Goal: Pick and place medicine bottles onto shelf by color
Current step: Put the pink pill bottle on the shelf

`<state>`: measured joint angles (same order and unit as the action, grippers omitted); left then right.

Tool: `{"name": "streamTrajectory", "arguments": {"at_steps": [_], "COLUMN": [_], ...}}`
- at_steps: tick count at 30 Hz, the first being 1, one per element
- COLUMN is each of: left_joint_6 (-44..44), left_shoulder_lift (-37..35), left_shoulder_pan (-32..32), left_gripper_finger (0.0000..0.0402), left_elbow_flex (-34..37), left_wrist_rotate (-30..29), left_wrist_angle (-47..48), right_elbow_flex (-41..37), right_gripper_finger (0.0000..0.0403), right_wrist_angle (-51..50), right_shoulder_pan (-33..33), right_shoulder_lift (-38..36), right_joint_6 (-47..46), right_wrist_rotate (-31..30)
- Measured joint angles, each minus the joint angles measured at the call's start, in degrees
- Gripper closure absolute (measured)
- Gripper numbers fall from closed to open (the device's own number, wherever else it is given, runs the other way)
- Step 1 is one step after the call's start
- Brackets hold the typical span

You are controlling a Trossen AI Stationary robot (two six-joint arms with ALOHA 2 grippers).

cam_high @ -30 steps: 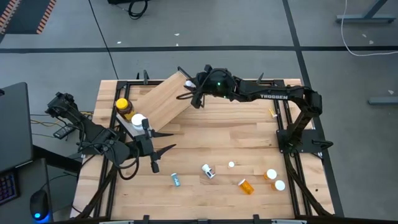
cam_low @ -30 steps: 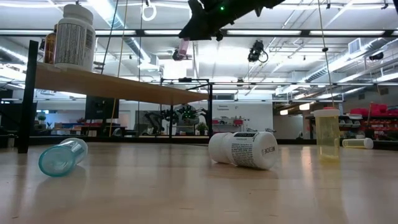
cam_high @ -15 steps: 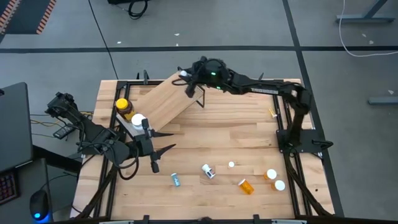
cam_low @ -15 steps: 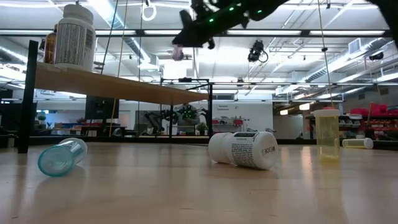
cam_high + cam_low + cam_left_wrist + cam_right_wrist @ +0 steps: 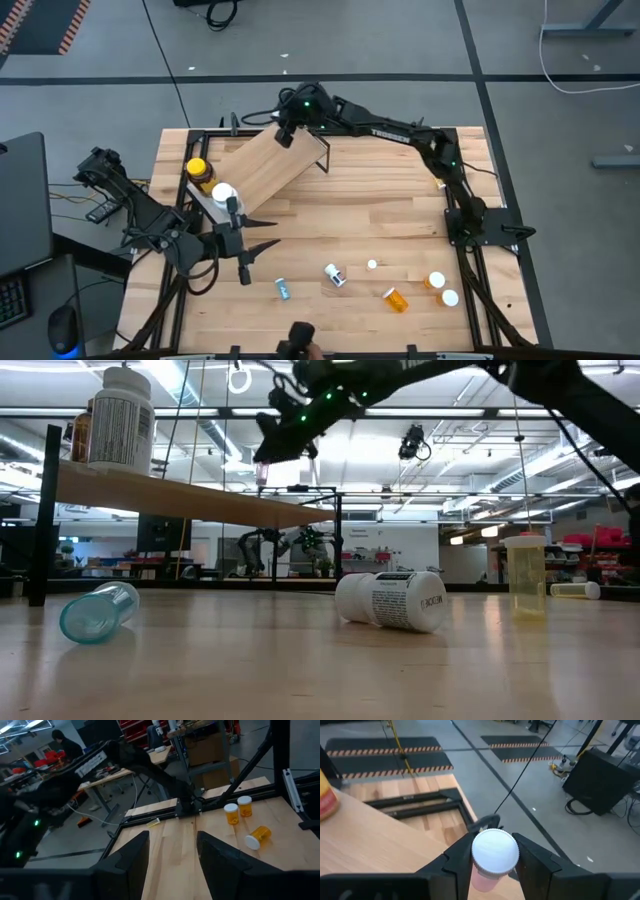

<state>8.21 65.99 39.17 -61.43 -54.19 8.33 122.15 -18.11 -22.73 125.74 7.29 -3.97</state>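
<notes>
Your right gripper (image 5: 490,865) is clamped on a small pink vial with a white cap (image 5: 494,851), and it now hangs over the far end of the shelf (image 5: 262,163). Over the last second that arm has swung left from the shelf's right side to this far corner, so the vial has been carried across to where it can be set down. In the low view the vial (image 5: 262,472) hangs above the board, not touching it, so the placing is not yet done.

Your left gripper (image 5: 248,238) waits near the shelf's near-left end, fingers apart and holding nothing; it has barely shifted.

2 bottles already stand on the shelf's left end: an amber jar with a yellow lid (image 5: 199,171) and a white-capped bottle (image 5: 222,193). Left on the table are a teal vial (image 5: 283,289), a white labelled bottle on its side (image 5: 334,274), a tiny white cap or vial (image 5: 372,264) and 3 orange vials (image 5: 396,298) at the near right.

Lower slowly: the vial is narrow and could tip on release.
</notes>
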Motion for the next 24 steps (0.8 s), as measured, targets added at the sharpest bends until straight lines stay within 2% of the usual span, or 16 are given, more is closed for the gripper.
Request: {"name": "streamTrajectory", "arguments": {"at_steps": [5,24], "left_joint_6": [0.0,0.0], "left_shoulder_lift": [-0.01,-0.02], "left_shoulder_pan": [0.1,0.07], "left_gripper_finger": [0.0228,0.0226], "left_elbow_flex": [0.0,0.0], "left_wrist_rotate": [0.0,-0.01], "left_wrist_angle": [0.0,0.0], "right_elbow_flex": [0.35,-0.76], "right_gripper_finger": [0.0263,0.0263], "right_wrist_angle": [-0.66,-4.32], "right_shoulder_pan": [-1.03,-3.9], "right_shoulder_lift": [2.7,2.68], "right_joint_6": [0.17,-3.52], "right_wrist_rotate": [0.04,2.36]}}
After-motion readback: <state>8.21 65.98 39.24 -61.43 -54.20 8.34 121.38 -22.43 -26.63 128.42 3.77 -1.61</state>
